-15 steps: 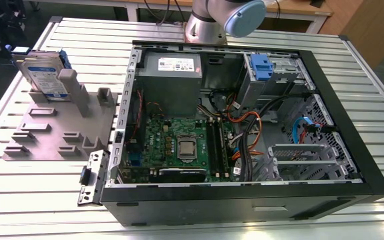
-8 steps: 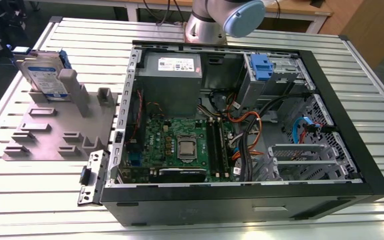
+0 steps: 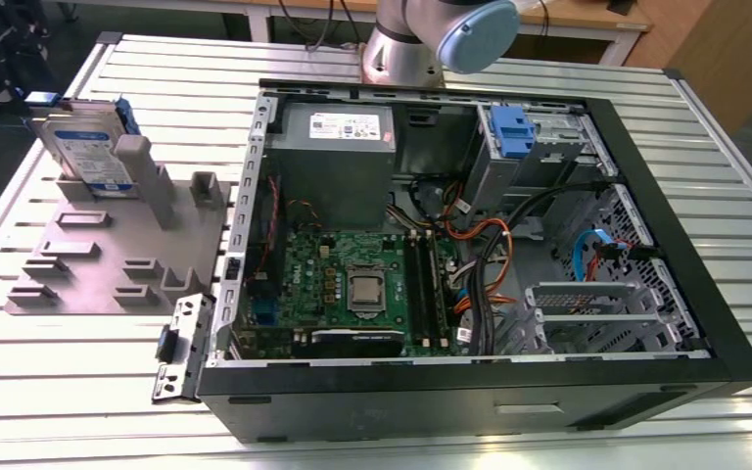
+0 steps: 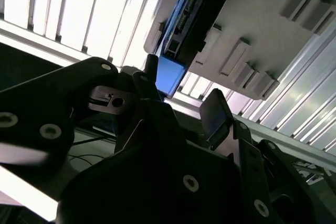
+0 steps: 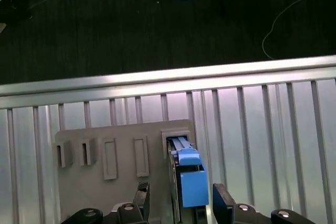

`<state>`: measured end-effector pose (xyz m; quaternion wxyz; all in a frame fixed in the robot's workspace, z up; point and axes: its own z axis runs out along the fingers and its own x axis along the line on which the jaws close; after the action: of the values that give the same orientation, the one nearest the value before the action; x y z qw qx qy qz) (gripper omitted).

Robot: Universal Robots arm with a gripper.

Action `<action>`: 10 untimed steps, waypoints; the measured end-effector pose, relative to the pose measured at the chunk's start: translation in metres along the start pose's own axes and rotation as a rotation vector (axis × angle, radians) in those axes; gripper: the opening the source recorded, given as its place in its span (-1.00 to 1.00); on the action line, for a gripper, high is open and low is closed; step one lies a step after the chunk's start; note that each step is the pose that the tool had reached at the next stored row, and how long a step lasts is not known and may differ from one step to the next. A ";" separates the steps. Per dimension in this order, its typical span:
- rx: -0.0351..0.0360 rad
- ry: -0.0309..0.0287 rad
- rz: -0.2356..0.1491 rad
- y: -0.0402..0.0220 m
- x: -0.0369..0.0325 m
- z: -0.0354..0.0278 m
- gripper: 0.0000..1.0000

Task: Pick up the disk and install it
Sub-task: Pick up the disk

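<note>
The disk (image 3: 89,147) stands upright on its edge in a slot of the grey fixture (image 3: 102,255), at the exterior view's left; it is silver, with a white-and-blue label and a blue carrier frame. In the first wrist view the disk's blue edge (image 5: 190,182) sits in the fixture (image 5: 115,182), and my gripper (image 5: 181,200) is open above it, one dark finger on each side. The second wrist view shows the same: the gripper (image 4: 184,95) is open, and the disk's blue end (image 4: 170,74) lies between the fingers (image 4: 215,111), apart from them.
An open computer case (image 3: 481,225) lies on the slatted metal table (image 3: 689,127), at the exterior view's right of the fixture. Inside are a motherboard, cables, a grey box with a white sticker (image 3: 334,147) and a metal drive cage (image 3: 559,147) with a blue tab (image 3: 513,132). The arm's base (image 3: 409,49) stands behind the case.
</note>
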<state>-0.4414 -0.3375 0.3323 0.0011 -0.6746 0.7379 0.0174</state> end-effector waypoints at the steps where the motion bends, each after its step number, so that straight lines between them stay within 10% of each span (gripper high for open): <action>1: 0.0004 0.0002 -0.011 0.0000 -0.0001 0.0007 0.18; 10: 0.0193 -0.0005 -0.034 0.0010 -0.0045 0.0102 0.18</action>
<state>-0.4422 -0.3326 0.3222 0.0081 -0.6871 0.7264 0.0104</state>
